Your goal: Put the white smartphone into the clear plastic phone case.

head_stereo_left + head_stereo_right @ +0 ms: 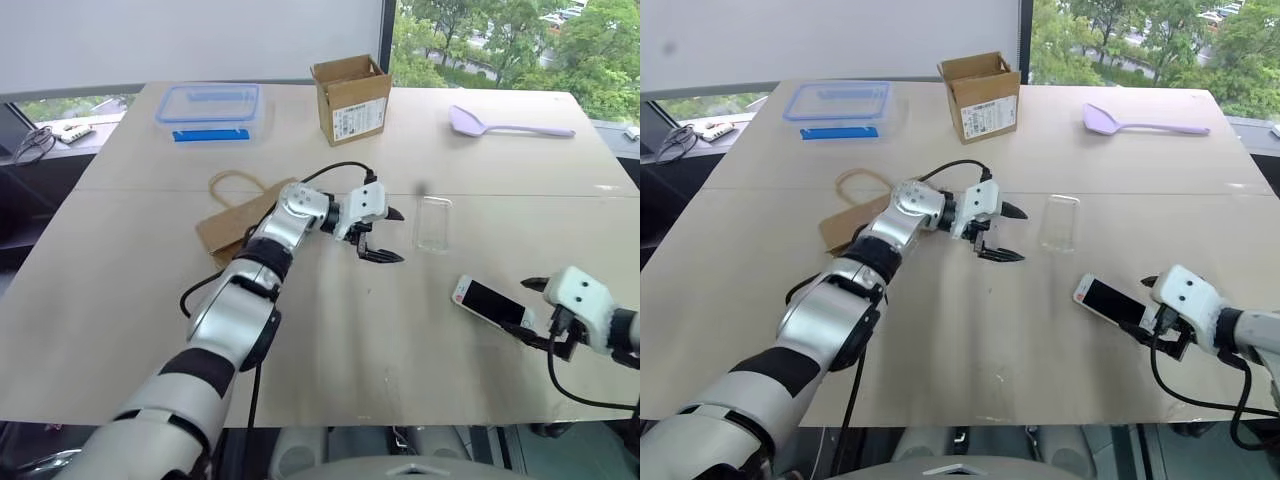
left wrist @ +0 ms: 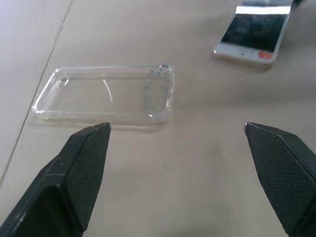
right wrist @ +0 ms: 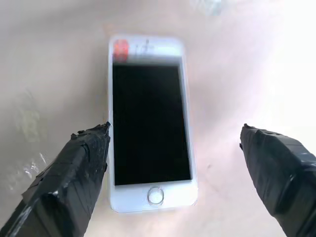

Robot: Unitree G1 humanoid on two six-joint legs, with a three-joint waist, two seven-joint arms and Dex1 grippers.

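right of the table's middle the phone (image 1: 493, 302) lies flat, long axis pointing at the spread right gripper (image 1: 535, 310); left gripper (image 1: 385, 235), also spread, sits just left of the case (image 1: 433, 223).

Inventory on the counter (image 1: 330, 340): one white smartphone (image 1: 492, 302), one clear plastic phone case (image 1: 433, 223), one open cardboard box (image 1: 352, 98), one blue-lidded clear food box (image 1: 209, 106), one lilac spatula (image 1: 508, 124), one brown paper bag (image 1: 232, 222). Two claws are showing: left claw (image 1: 387, 234), right claw (image 1: 531, 309).
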